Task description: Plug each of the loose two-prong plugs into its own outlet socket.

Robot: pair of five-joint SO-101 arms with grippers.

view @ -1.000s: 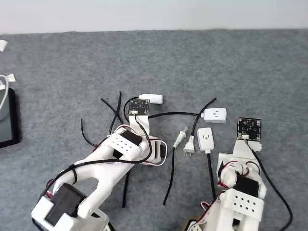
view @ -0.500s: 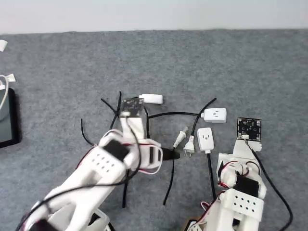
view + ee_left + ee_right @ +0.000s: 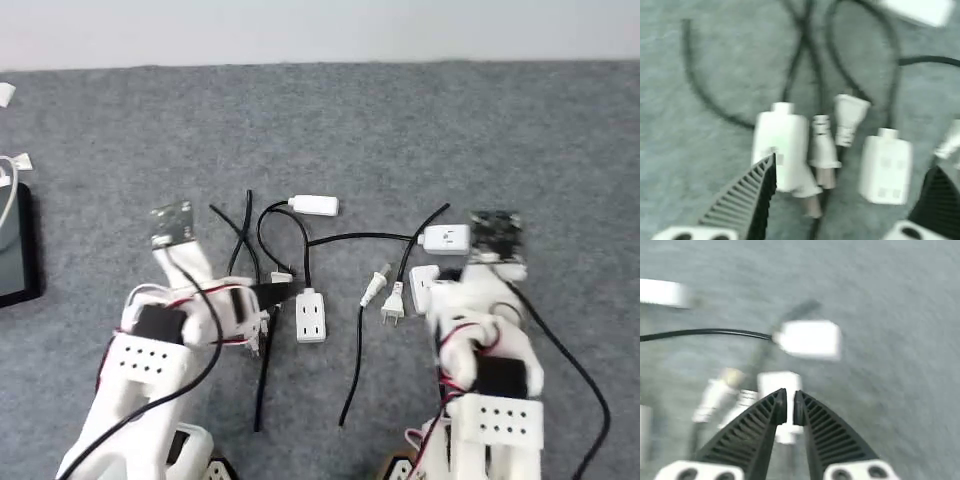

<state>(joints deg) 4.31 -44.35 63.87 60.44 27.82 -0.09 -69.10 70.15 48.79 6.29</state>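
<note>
Grey mat: covers the table and carries every item listed here. Left gripper: jaws spread wide with nothing held, its ribbed fingers at the lower corners of the left wrist view. Lying on the mat between those fingers, left to right, are a white corded block with its face too blurred to read, three small plugs close together, and a face-up socket with its slots showing. In the high view this arm fills the lower left, and its dark fingertip ends just left of the face-up socket, below centre. Right gripper: jaws narrowed to a slit with nothing between them, tips hanging over the near socket. In the high view that socket sits right of centre, partly covered by the right arm. Right-hand socket: right of centre, just above the near socket, with its black cord running left. Far socket: upper centre, well apart from both grippers. Cream plug and white plug: centre of frame between the two arms, loose on the mat and close together, the white one just beside the near socket. Black cords: looped and crossed over the middle of the mat. Dark device: at the left edge.
</note>
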